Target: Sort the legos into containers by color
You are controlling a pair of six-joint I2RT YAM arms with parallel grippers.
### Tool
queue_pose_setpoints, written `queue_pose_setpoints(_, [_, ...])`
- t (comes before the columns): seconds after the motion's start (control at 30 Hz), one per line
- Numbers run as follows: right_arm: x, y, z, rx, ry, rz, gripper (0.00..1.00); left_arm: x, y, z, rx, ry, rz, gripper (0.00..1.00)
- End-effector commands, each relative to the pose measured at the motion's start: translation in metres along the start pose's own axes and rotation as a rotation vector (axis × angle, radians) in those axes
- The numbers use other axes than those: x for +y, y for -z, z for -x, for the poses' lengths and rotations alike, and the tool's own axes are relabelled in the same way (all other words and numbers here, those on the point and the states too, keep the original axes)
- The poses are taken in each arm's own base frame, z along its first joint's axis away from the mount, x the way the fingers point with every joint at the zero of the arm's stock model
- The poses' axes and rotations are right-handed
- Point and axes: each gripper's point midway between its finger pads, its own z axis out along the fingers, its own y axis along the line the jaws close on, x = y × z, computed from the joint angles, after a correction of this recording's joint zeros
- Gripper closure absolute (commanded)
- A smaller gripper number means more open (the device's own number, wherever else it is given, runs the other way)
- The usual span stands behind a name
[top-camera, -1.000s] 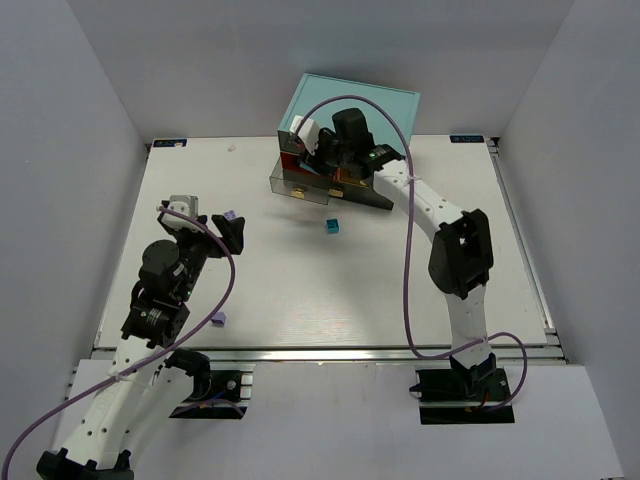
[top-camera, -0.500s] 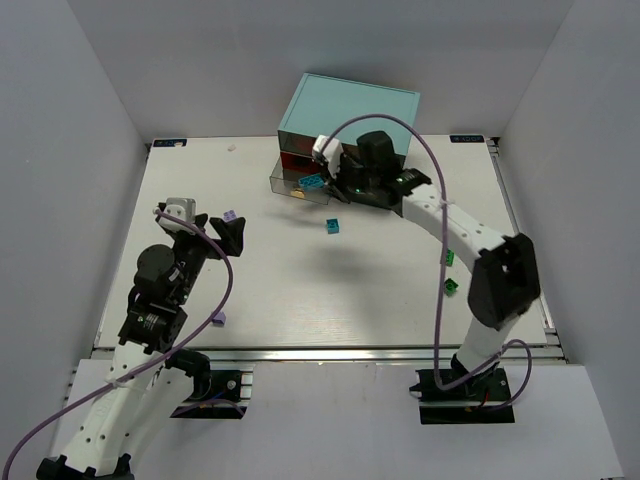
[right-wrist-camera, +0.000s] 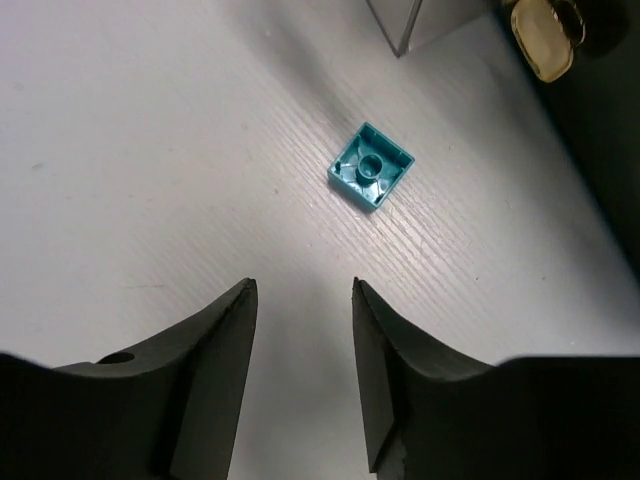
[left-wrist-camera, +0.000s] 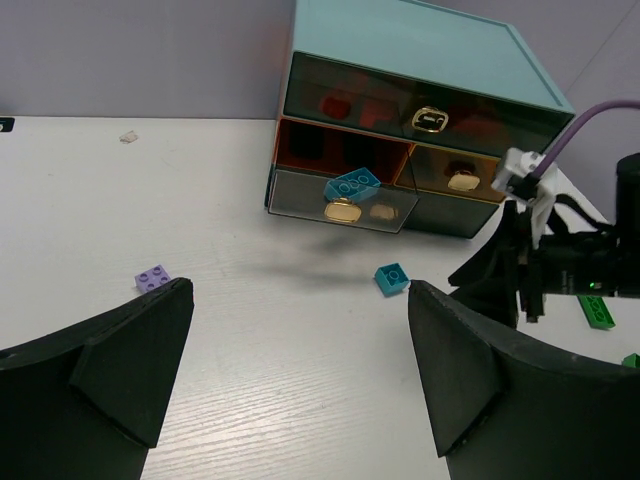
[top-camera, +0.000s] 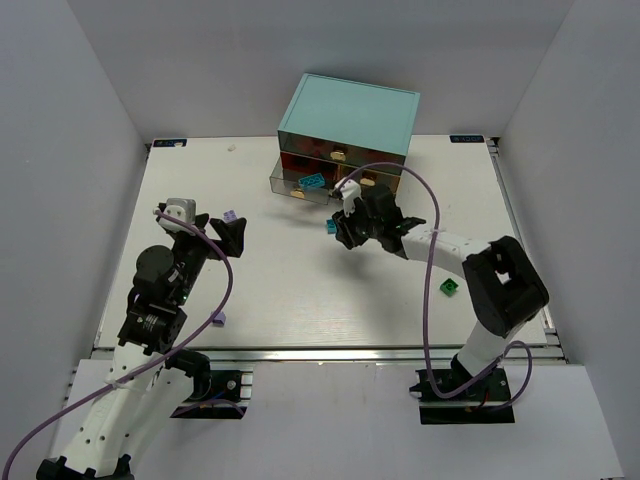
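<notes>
teal brick (right-wrist-camera: 370, 165): square, so no long axis; lies upside down, hollow side up, corners set like a diamond, at 1 o'clock from the right gripper (right-wrist-camera: 303, 290) and apart from it
right gripper: fingers parted, nothing between them
left gripper (left-wrist-camera: 300, 300): spread wide, empty
oblong teal brick (top-camera: 313, 183): in the open drawer (top-camera: 285, 188), long axis 8 to 2 o'clock
table (top-camera: 280, 290): white, wood-grained; light-teal cabinet (top-camera: 347, 115) at its 12 o'clock edge
walls: plain pale grey
</notes>
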Motion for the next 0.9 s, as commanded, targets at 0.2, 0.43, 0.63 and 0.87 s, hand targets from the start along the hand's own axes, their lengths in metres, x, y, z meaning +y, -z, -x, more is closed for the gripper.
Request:
queue_pose_setpoints(0.2, [-0.032,-0.035,0.023,-0.156,-0.085,-0.314,0.25,-0.001,-0.001,-0.001,-0.002,-0.003,-0.010,0.03])
queue_pose_setpoints(0.43, [-0.038,-0.068,0.014,-0.160,-0.137,-0.393,0.23,-0.001,-0.002,-0.003,0.005,-0.006,-0.010,0.03])
queue_pose_setpoints(0.63, [-0.051,-0.077,0.016,-0.157,-0.174,-0.464,0.28,-0.002,-0.002,-0.002,0.000,-0.006,-0.014,0.03])
queue_pose_setpoints(0.87, [-0.051,-0.085,0.015,-0.139,-0.203,-0.456,0.43,-0.001,-0.001,-0.001,-0.002,-0.007,-0.011,0.03])
